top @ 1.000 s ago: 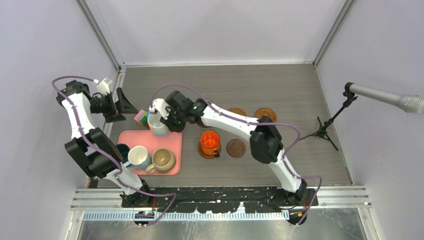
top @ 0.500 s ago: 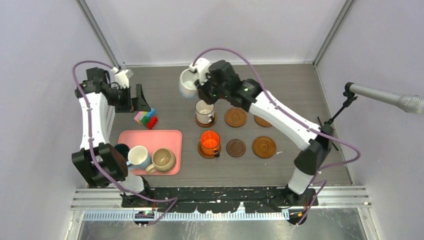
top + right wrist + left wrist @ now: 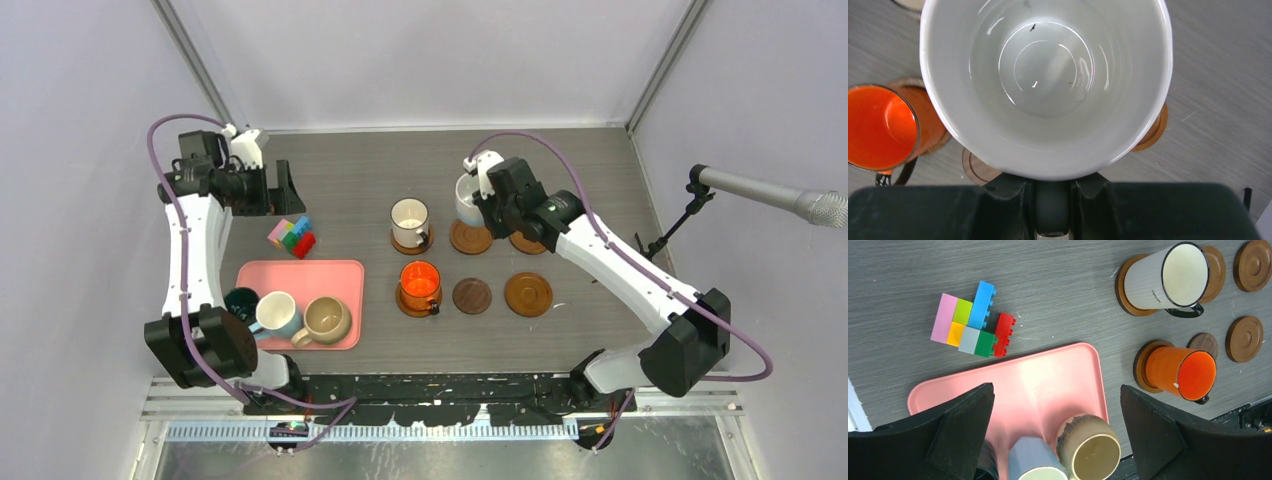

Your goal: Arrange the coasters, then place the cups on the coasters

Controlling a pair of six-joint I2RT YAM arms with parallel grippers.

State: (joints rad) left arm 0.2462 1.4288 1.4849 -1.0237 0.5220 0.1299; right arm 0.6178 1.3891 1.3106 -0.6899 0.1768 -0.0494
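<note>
right gripper (image 3: 481,199) clamped on white mug (image 3: 465,190), mouth up, over bare coaster (image 3: 470,238); black-rimmed mug (image 3: 409,220) beside. left gripper (image 3: 283,195) fingers apart, near blocks (image 3: 293,236).

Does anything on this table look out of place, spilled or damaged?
Nothing looks spilled or broken. The colourful toy blocks, just beyond the pink tray, do not fit among mugs and coasters. The dark coaster is smaller than the rest.

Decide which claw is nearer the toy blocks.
Left. The left claw hangs open just beyond the blocks; the right claw is well off to their right, shut on a white cup.
</note>
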